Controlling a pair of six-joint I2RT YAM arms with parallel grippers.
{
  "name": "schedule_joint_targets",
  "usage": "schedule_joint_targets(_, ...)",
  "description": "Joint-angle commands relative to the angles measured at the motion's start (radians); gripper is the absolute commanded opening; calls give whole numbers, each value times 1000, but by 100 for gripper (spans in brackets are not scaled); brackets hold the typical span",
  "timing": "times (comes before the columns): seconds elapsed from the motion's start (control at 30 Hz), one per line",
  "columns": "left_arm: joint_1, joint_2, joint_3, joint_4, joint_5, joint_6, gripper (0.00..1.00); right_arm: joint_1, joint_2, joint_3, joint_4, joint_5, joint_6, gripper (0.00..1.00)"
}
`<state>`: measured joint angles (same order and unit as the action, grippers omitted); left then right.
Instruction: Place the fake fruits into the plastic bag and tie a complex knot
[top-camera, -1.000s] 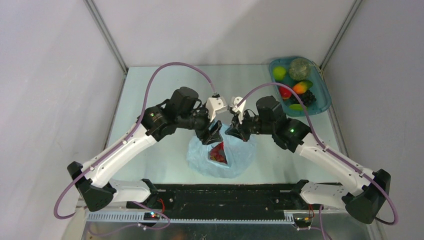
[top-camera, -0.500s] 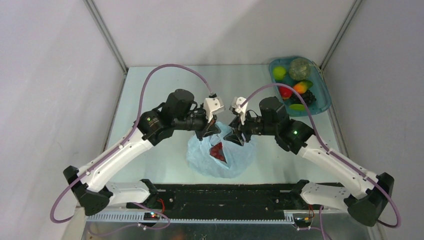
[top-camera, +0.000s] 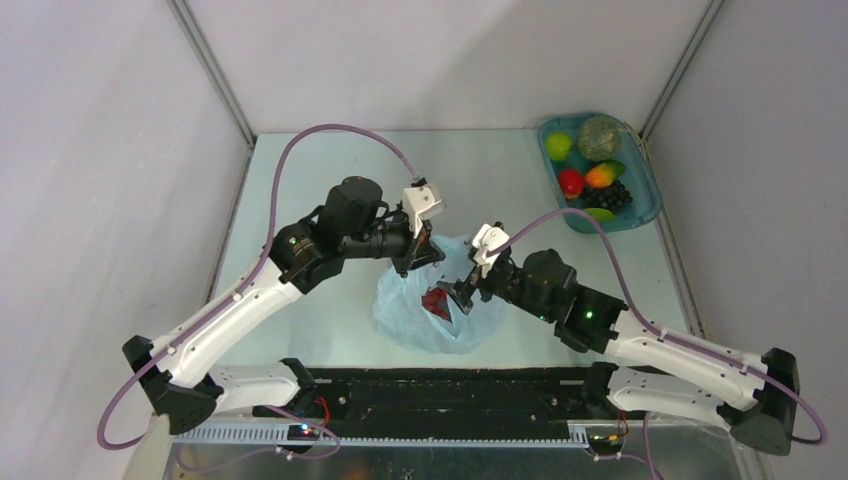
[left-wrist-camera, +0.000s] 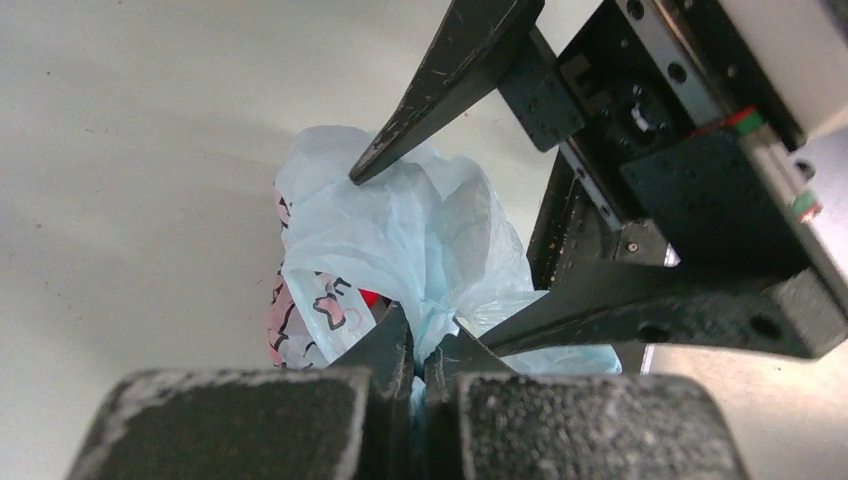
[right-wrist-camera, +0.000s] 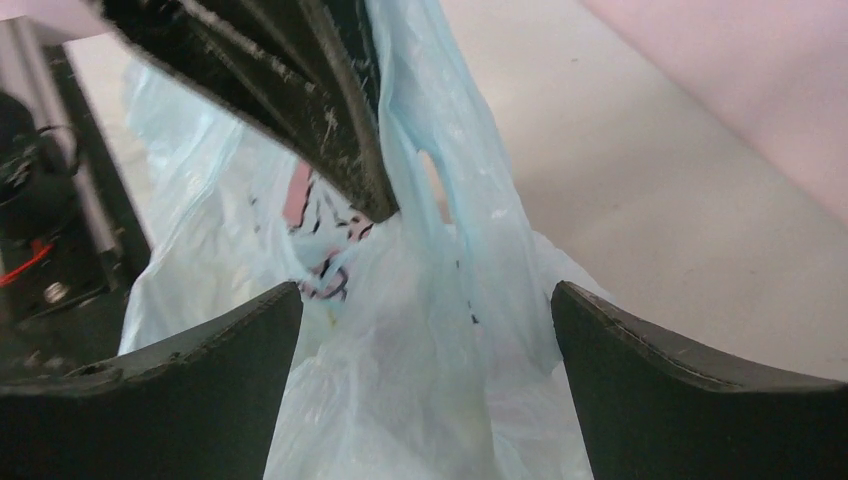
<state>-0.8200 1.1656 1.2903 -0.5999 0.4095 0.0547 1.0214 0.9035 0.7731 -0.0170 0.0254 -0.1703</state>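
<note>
Overhead, you have the bag (top-camera: 440, 322) lying on the table (top-camera: 330, 170) near the middle of its near edge. A red patch (top-camera: 435, 302) shows at its mouth, and you cannot tell whether it is fruit or print. The left gripper (top-camera: 424, 258) sits at the bag's far side and the right gripper (top-camera: 458, 300) at the mouth. Several fruits (top-camera: 590, 180) lie in the tray (top-camera: 648, 205) at the far right corner, so filling looks far from done, and no knot is tied.

From the left wrist, your jaws are pinched tight on a fold of the blue film.

From the right wrist, the fingers (right-wrist-camera: 180, 370) stand wide apart with film between them, gripping nothing.
</note>
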Motion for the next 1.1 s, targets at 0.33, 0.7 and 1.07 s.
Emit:
schedule_joint_targets(0.33,-2,-24,5,58,-28,-46,0,134,119,-27,345,493,-103,54)
schedule_joint_targets(0.7,3,-53,-26,109,-81,-99,43,107,123,-46,338,487,-45,0)
schedule_joint_targets(1.07,139,-248,-124,99,62,-109,99,-22,64,-46,240,339,79,0)
